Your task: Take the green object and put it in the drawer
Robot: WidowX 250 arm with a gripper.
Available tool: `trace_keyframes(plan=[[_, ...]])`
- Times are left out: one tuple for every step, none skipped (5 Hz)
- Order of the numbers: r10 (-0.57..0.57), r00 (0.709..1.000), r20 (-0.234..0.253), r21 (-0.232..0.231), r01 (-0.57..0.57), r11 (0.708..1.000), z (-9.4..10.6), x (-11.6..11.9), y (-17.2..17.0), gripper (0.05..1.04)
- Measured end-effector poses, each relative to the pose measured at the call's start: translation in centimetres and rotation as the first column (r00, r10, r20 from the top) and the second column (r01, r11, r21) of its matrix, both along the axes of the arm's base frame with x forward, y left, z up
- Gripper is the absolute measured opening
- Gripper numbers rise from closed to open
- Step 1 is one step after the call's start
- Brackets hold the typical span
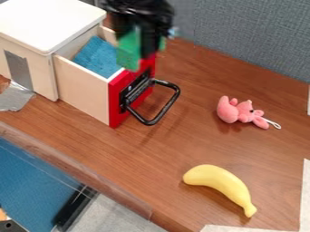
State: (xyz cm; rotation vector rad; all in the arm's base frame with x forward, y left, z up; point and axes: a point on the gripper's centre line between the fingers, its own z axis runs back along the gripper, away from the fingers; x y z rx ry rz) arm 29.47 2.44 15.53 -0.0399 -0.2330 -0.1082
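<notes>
Holding one green object at the open drawer

Black hardware marks the red front of the drawer (82,91); whether it bears any writing is too blurred to tell. There is one cabinet (51,22), one open drawer and one black handle (165,108) sticking out over the table (163,149). One blue cloth (97,56) lies inside the drawer. Grey tape (17,68) runs down the cabinet's side, with more on the wood beside it. One pink plush toy (243,111) with a white loop lies to the right of the drawer, and one yellow banana (218,179) lies nearer the camera, well apart from the cabinet. The tool (138,40), at the top of the view, is parted only by the width of the green object (128,50), which it grips near the far end of the drawer's red front.
</notes>
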Motion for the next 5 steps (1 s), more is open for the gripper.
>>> trace_keyframes(plan=[[0.053,0.999,-0.009,0.011,-0.053,0.999,-0.7,0.4,2.6,0.578],[0.082,0.996,-0.037,0.029,-0.081,0.996,-2.0,1.4,3.8,0.578],[0.113,0.991,-0.074,0.043,-0.11,0.993,-3.6,2.3,5.1,0.578],[0.117,0.988,-0.102,0.047,-0.113,0.992,-4.9,3.5,5.8,0.578],[0.137,0.984,-0.116,0.061,-0.131,0.99,-5.8,4.2,7.0,0.578]])
